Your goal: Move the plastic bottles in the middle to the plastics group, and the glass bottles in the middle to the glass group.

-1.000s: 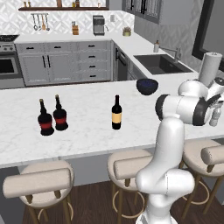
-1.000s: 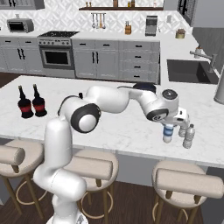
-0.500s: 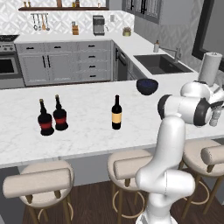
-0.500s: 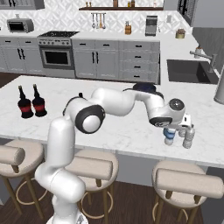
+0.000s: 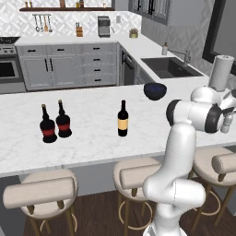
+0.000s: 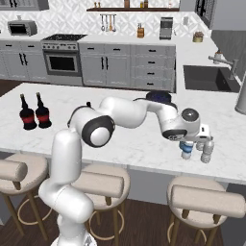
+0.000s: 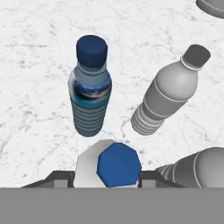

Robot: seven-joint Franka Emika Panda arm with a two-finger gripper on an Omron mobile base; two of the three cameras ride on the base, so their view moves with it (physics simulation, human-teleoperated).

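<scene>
My gripper [image 7: 107,177] is clamped on a small plastic bottle with a blue cap [image 7: 119,164]. My dark fingertips [image 7: 61,177] sit tight against its pale body on either side. In the right base view this bottle [image 6: 186,152] hangs just under my hand [image 6: 194,141], low over the marble counter [image 6: 129,144] near its front edge; I cannot tell whether its base touches the stone.

Just beyond it in the hand view stands the blue-tinted bottle [image 7: 90,96], upright, with a dark blue cap. Beside that is a greyish clear bottle [image 7: 168,94] of the plastics group, and a second grey bottle [image 7: 201,168] is close by my right fingertip. Two grey bottles show just beside my hand in the right base view.

Well apart, mid-counter, the slim wine bottle [image 5: 122,120] with the yellow-tan label stands upright. Further along, two round red-labelled bottles [image 5: 47,126] [image 5: 63,122] stand side by side. Behind are a dark bowl [image 5: 155,90] and a paper-towel roll [image 5: 220,73]
</scene>
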